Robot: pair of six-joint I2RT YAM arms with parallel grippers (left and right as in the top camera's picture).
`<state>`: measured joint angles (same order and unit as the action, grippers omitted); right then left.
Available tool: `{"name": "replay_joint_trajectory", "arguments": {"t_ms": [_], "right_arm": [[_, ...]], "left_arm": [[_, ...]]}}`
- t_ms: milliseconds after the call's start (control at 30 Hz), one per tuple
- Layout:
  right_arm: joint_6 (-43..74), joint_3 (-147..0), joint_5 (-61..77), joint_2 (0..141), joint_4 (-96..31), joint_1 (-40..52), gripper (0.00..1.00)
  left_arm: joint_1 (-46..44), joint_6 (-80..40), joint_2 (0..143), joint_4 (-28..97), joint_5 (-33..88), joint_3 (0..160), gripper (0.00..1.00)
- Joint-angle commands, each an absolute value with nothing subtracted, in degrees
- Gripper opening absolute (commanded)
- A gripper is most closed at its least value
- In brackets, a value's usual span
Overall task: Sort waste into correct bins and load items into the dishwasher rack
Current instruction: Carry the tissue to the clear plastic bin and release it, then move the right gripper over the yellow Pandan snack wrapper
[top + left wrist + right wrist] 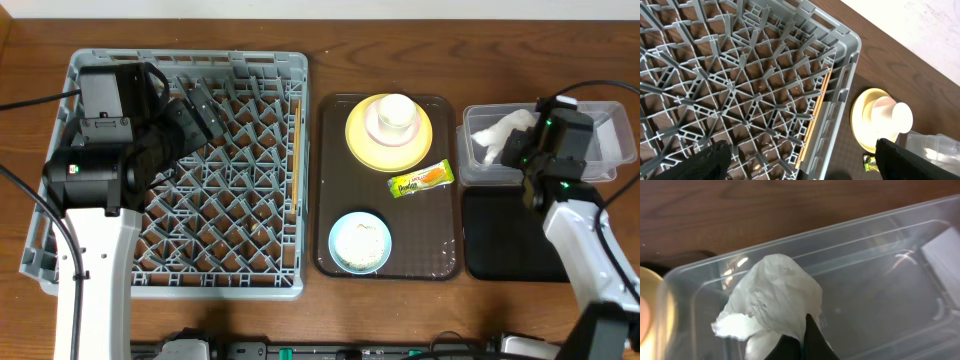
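My right gripper (804, 325) is shut on the crumpled white tissue (772, 287), held over the left end of the clear tub (880, 280). Overhead, the tissue (495, 133) sits at the right gripper (518, 140). My left gripper (805, 167) hangs open above the grey rack (740, 75), empty. The chopsticks (815, 117) lie inside the rack (180, 180) along its right wall. A white cup (393, 115) stands on the yellow plate (355, 138). Pale crumbs (362, 243) fill the blue bowl (335, 243). The green-and-orange wrapper (421, 180) lies between them.
Plate, bowl and wrapper rest on a brown serving tray (330, 190) between the rack and the bins. A shallow black tray (500, 240) lies in front of the clear tub (610, 135). Cables trail from both arms near the table's sides.
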<state>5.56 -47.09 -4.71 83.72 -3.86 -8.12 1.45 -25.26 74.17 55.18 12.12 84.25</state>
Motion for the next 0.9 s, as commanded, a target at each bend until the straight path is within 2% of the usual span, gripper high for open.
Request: {"name": "replay_joint_trajectory", "arguments": {"t_ms": [0, 67, 100, 233, 300, 400, 567, 700, 867], "right_arm": [[4.58, -47.24, -4.45, 86.00, -2.02, -8.58, 0.07], [4.58, -47.24, -4.45, 86.50, -0.93, -8.58, 0.32], [4.58, -47.24, -4.45, 86.52, -0.54, -8.58, 0.39], [4.08, -47.35, -4.45, 85.34, 0.43, -8.60, 0.59], [2.48, -47.68, -4.45, 84.20, -0.05, -8.62, 0.64], [1.41, -49.65, -4.01, 82.02, -4.01, -8.58, 0.66], [1.43, -58.81, 0.71, 79.22, -19.57, -6.22, 0.64], [1.39, -68.47, 0.73, 79.07, -33.52, -0.56, 0.64], [1.67, -73.91, 0.73, 79.07, -43.55, 8.10, 0.64]], "left_arm": [[1.69, -24.69, 74.26, 55.24, 12.45, 84.62, 0.93], [1.69, -24.69, 74.26, 55.24, 12.45, 84.62, 0.93], [1.69, -24.71, 74.26, 55.24, 12.45, 84.62, 0.93], [1.69, -24.69, 74.26, 55.24, 12.45, 84.62, 0.93], [1.69, -24.69, 74.26, 55.24, 12.45, 84.62, 0.93], [1.69, -24.69, 74.26, 55.24, 12.45, 84.62, 0.93], [1.69, -24.69, 74.26, 55.24, 12.45, 84.62, 0.93], [1.69, -24.69, 74.26, 55.24, 12.45, 84.62, 0.93], [1.69, -24.69, 74.26, 55.24, 12.45, 84.62, 0.93]]}}
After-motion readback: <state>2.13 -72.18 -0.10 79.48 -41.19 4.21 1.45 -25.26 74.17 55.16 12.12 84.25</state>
